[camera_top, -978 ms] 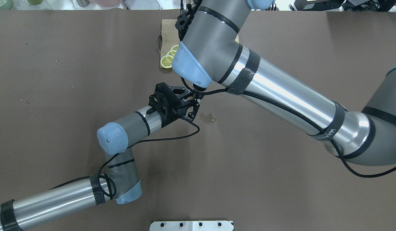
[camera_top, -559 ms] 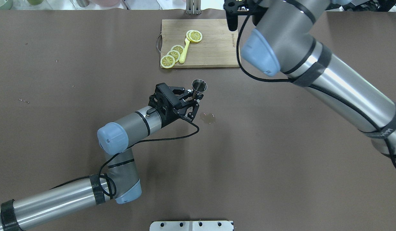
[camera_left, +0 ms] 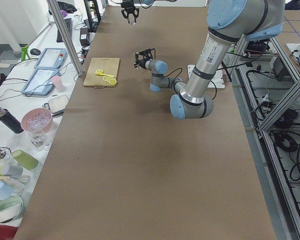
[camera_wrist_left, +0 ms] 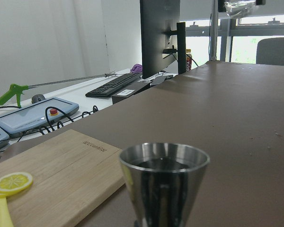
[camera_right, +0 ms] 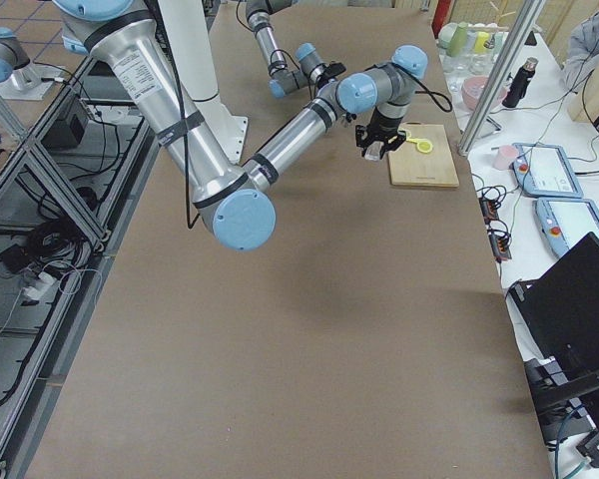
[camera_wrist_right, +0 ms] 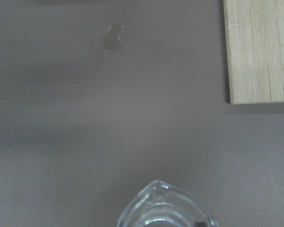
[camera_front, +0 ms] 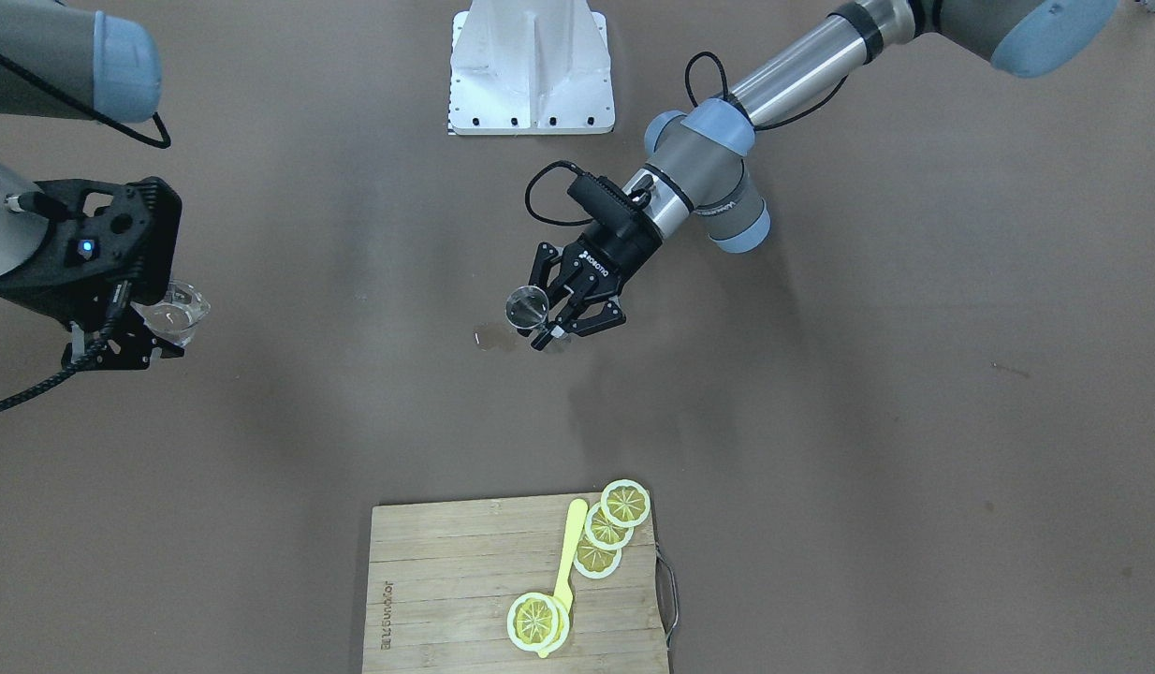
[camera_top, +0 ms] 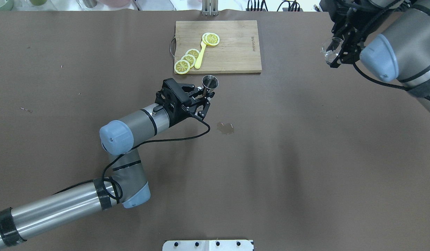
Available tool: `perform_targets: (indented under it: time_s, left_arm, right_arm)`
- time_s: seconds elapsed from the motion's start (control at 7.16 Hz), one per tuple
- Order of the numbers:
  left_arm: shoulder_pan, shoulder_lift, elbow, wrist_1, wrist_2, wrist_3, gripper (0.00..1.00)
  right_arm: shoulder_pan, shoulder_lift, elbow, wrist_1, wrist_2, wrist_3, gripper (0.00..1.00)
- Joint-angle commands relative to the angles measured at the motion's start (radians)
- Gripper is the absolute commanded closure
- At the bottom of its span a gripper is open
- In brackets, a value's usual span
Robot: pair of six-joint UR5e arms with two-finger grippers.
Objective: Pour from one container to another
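The left jaws pinch a steel jigger (camera_top: 209,83) upright, just short of the cutting board (camera_top: 236,52) at the tabletop's far edge. Only the left wrist view shows its inside, too dark to read. The right jaws clasp a clear glass pitcher (camera_top: 330,48) near the far right corner; their wrist view cuts off all but its spout. A puddle (camera_top: 225,128) lies mid-tabletop.

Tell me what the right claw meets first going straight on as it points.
Likely bare table, short of the cutting board and spill; the right claw's glass pitcher may touch first.
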Motion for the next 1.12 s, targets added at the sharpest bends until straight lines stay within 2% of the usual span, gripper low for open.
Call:
perform_targets:
  time_s: [0.0, 0.42, 0.7, 0.98]
  left_arm:
    - [-0.071, -0.005, -0.006, 0.008, -0.043, -0.004, 1.00]
    - [-0.127, 0.019, -0.027, 0.059, -0.046, 0.003, 1.00]
    - [-0.176, 0.106, -0.092, 0.043, -0.046, 0.007, 1.00]
    - [-0.189, 0.147, -0.119, 0.042, -0.048, 0.004, 1.00]
  right_arm:
    - [0.023, -0.138, -0.023, 0.281, 0.043, -0.003, 1.00]
    - [0.064, -0.213, -0.160, 0.648, 0.117, 0.072, 1.00]
    - [0.062, -0.212, -0.338, 0.983, 0.131, 0.216, 1.00]
    - [0.062, -0.210, -0.443, 1.211, 0.135, 0.407, 1.00]
